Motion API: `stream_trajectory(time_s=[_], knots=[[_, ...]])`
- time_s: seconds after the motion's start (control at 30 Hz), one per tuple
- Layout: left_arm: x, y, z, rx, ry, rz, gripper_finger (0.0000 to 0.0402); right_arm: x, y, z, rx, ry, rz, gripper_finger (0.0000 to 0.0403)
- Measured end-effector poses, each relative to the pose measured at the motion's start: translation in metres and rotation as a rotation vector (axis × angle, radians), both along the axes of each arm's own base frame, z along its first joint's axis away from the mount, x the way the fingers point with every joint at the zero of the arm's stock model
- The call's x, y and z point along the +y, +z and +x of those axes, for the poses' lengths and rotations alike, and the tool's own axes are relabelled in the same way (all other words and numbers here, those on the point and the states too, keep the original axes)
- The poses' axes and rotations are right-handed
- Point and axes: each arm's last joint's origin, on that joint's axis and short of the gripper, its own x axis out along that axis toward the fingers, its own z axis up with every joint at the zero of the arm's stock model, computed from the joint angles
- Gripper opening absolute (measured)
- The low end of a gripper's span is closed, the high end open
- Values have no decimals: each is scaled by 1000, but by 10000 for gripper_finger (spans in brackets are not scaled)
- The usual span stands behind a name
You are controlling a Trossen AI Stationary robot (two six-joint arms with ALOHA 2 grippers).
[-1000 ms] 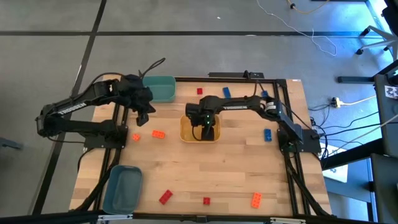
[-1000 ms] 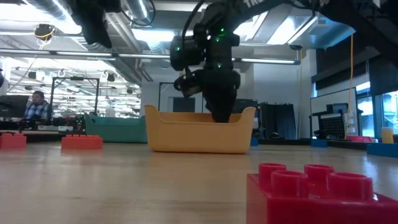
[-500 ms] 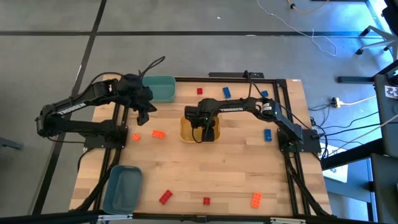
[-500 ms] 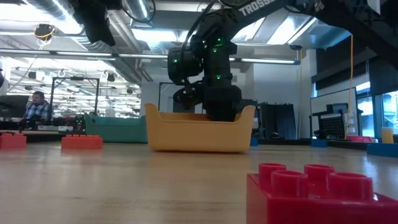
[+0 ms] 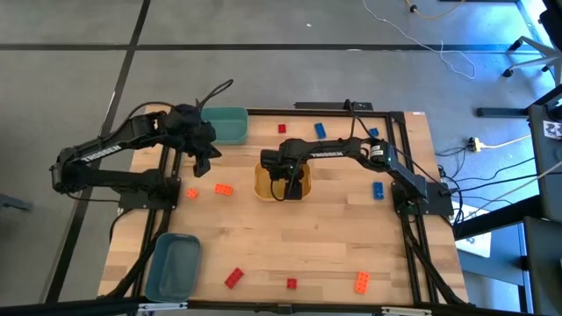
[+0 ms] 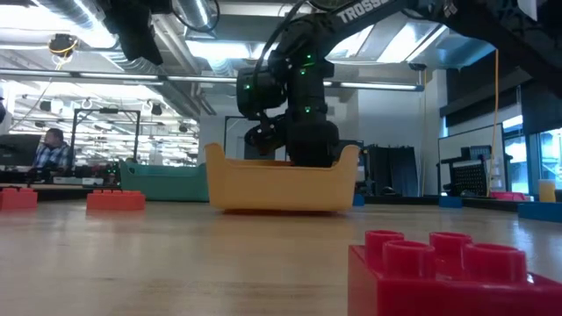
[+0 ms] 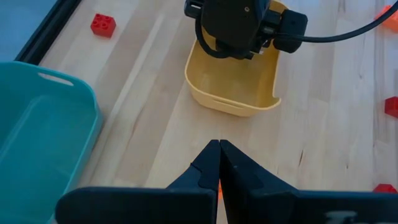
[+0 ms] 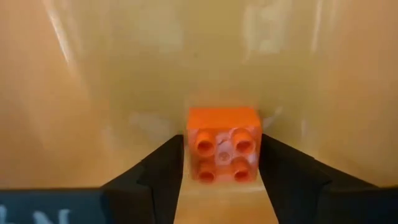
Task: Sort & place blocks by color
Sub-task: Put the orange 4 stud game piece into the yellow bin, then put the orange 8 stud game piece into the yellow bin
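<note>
Right end effector [image 8: 221, 158] down inside yellow-orange bin [image 5: 262, 184] mid-counter, fingers apart, orange block [image 8: 222, 143] on the bin floor between them, gaps too slim to judge contact. Left end effector [image 7: 219, 163] closed, empty, near teal bin [image 5: 226, 125].

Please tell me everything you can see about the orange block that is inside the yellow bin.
The orange block is a small square toy brick of glossy plastic with four round studs facing the right wrist camera. It sits low inside the yellow bin, near the middle of the table, between the two dark fingers of the right gripper, which flank it closely; whether they still press it cannot be told. Its studs look slightly translucent. The other views hide it behind the arm and bin wall.
</note>
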Motion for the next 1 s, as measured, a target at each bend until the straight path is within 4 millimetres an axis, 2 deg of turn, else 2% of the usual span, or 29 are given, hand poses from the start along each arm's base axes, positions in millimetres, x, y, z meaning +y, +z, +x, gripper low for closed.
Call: stream_trajectory(time_s=[0.3,0.47,0.67,1.0], knots=[[0,0,0,1,-1,0,0,-1,46,14,-89,25,-11,201],[0,-1,0,7,-1,-4,0,-2,76,14,-104,27,-18,201],[-1,0,0,3,-8,-11,0,-1,114,8,-121,52,-21,202],[-1,-3,-3,24,100,-116,0,1,158,-17,-181,48,-47,202]])
